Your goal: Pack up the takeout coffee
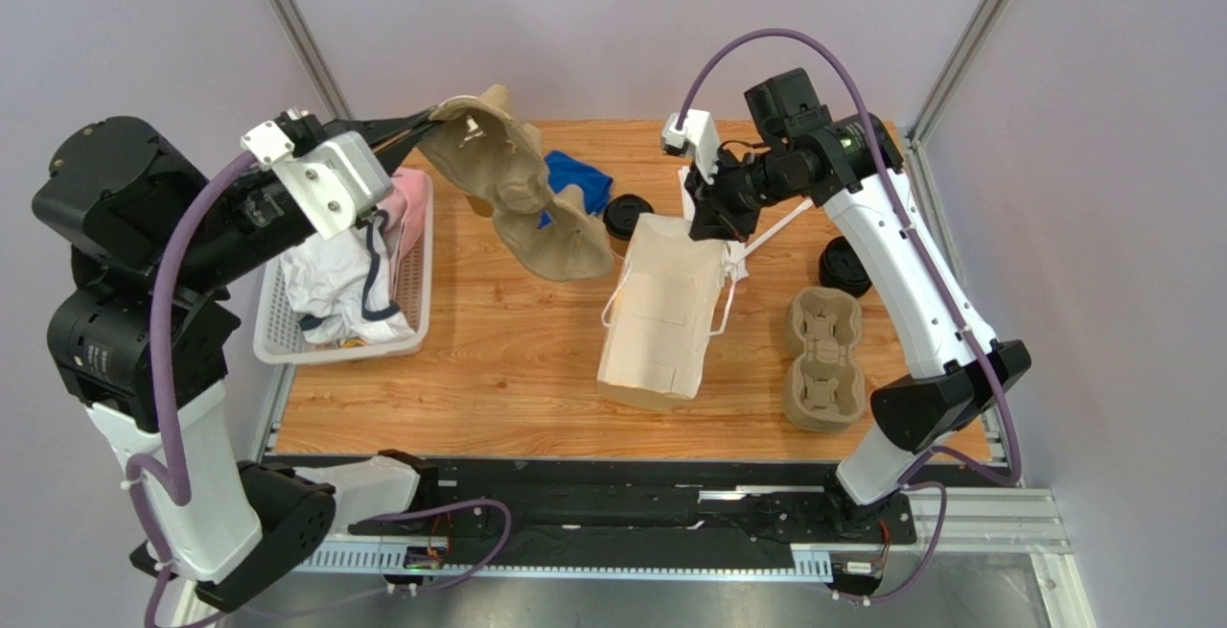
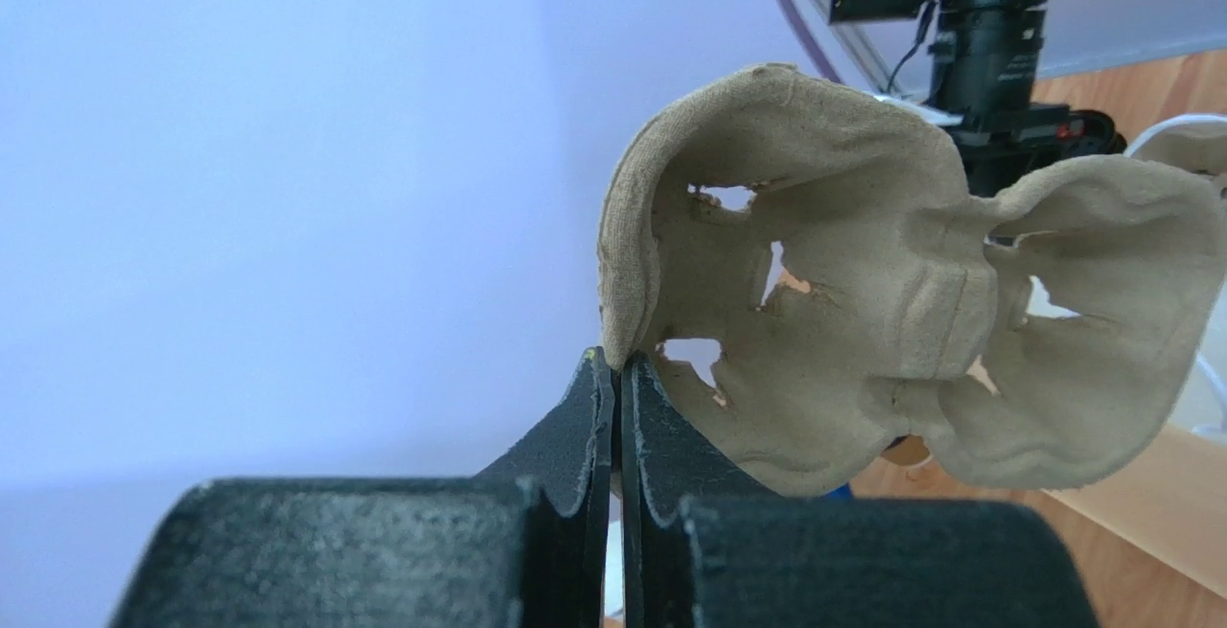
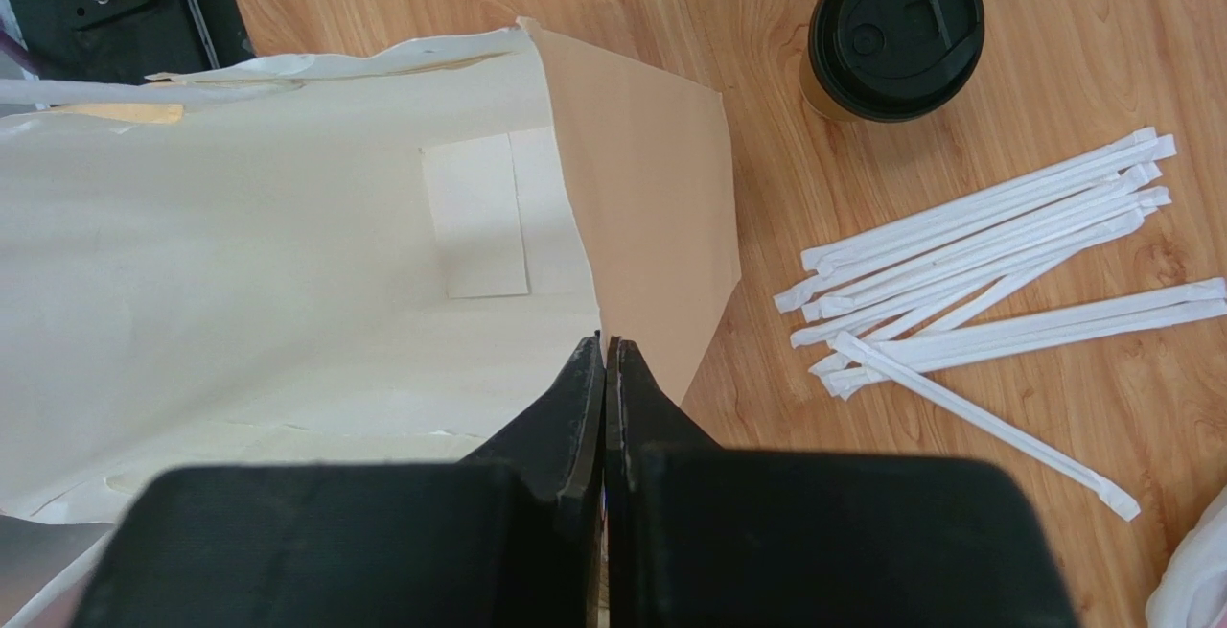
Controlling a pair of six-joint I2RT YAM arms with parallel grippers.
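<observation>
Left claw (image 2: 617,369) clamps carrier (image 2: 864,312) rim, right claw (image 3: 605,355) seemingly clamps bag (image 3: 288,254) lip; thin pinch slipping would collapse bag.

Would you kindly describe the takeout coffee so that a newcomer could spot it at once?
Find the white paper bag in the middle of the wooden table. By its far left corner, near a blue object, stands the takeout coffee. It alone is a small brown cup capped with a round black lid.
</observation>
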